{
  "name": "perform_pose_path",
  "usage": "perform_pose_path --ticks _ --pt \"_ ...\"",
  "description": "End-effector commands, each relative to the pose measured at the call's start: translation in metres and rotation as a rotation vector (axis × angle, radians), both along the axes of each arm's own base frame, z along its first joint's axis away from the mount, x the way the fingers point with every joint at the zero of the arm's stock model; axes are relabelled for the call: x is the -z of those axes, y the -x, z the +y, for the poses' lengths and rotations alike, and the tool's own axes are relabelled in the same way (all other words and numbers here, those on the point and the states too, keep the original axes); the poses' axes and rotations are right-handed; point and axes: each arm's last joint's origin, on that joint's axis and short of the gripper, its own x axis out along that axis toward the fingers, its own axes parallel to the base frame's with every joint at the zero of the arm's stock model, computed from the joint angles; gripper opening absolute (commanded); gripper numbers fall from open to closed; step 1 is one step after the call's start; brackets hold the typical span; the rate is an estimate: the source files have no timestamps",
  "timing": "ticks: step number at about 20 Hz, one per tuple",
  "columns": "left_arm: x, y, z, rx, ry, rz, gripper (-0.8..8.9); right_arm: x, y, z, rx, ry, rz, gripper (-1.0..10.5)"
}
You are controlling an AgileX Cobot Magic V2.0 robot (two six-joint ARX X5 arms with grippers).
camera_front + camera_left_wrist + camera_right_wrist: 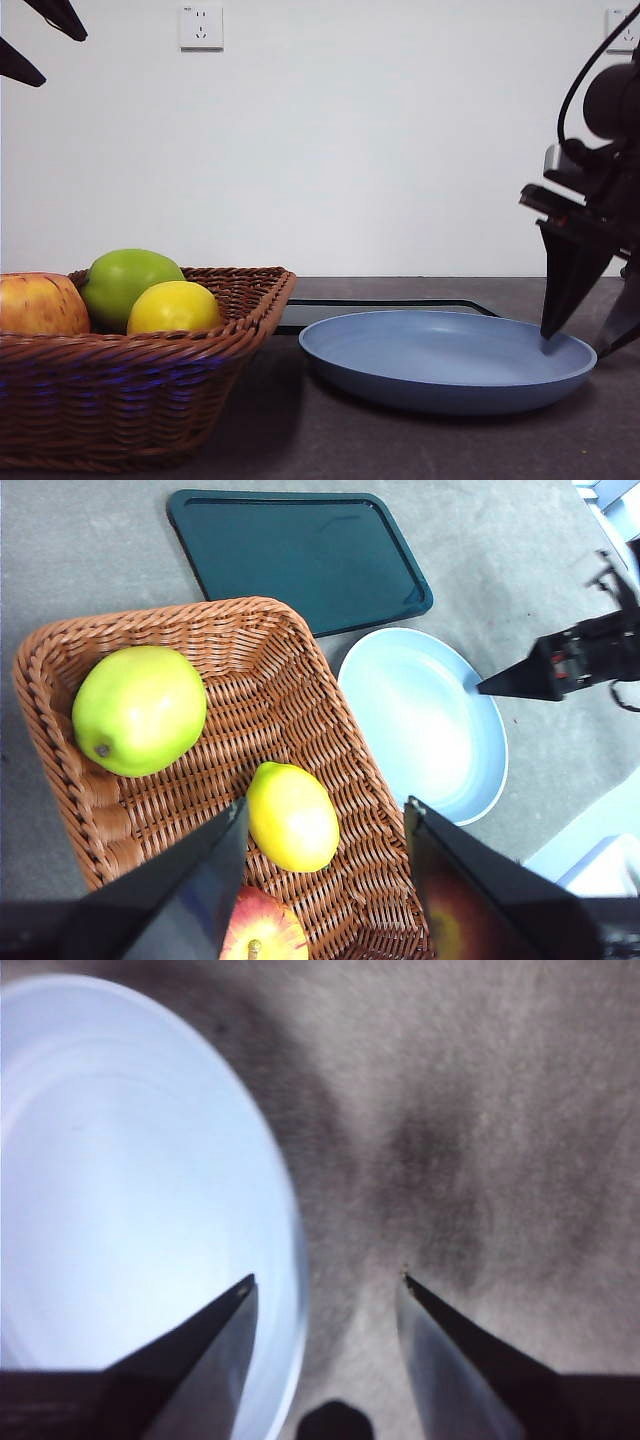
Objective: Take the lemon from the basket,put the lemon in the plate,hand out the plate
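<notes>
My left end effector [325, 825] hangs spread wide above the basket, holding nothing, its two dark jaws framing the lemon from above without touching it. My right end effector [590, 335] is also spread and empty, low at the far edge of the plate, one jaw over the plate's rim and the other outside it above the tabletop [480, 1110].

The basket [300, 650], brown woven wicker, is the largest thing here. Just beside it lies the plate [430, 730], wide, shallow, light blue and bare. Behind both sits a flat dark tray [300, 555]. Inside the basket rest a green apple [140, 710], a red-yellow apple [262, 935] and, smallest, the lemon [292, 815], bright yellow, near the wall that faces the plate.

I judge that the lemon is not yet picked. The risks from here: the red-yellow apple lies close to the lemon, so a jaw coming down on that side could strike it and push the lemon away. The lemon's smooth, rounded skin could slip out of a shallow grip. My right end effector sits so close to the plate that a careless move could nudge it.
</notes>
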Motion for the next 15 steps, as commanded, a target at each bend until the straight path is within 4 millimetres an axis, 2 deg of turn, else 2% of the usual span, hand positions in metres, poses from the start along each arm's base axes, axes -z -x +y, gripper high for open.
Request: perform_pose_path --ticks 1,6,9,12,13,15 --pt "-0.004 -0.002 -0.001 0.007 0.011 -0.01 2.75 0.005 -0.006 0.003 0.005 -0.004 0.007 1.7" --pt "-0.004 -0.002 -0.001 0.007 0.012 -0.01 2.75 0.005 -0.007 0.003 0.022 -0.009 0.011 0.0" --pt "-0.004 -0.001 -0.001 -0.006 0.024 0.005 2.75 0.003 -0.006 0.003 0.034 -0.013 0.01 0.0" --pt "-0.004 -0.001 -0.003 -0.03 0.048 0.045 2.76 -0.009 -0.003 0.002 0.053 -0.026 -0.022 0.0" --pt "-0.003 0.0 -0.005 -0.026 0.051 0.058 2.91 -0.014 -0.002 0.001 0.054 -0.029 -0.039 0.0" --pt "0.0 0.002 -0.012 -0.006 0.032 0.093 3.91 -0.027 0.004 -0.003 0.065 -0.035 -0.073 0.0"
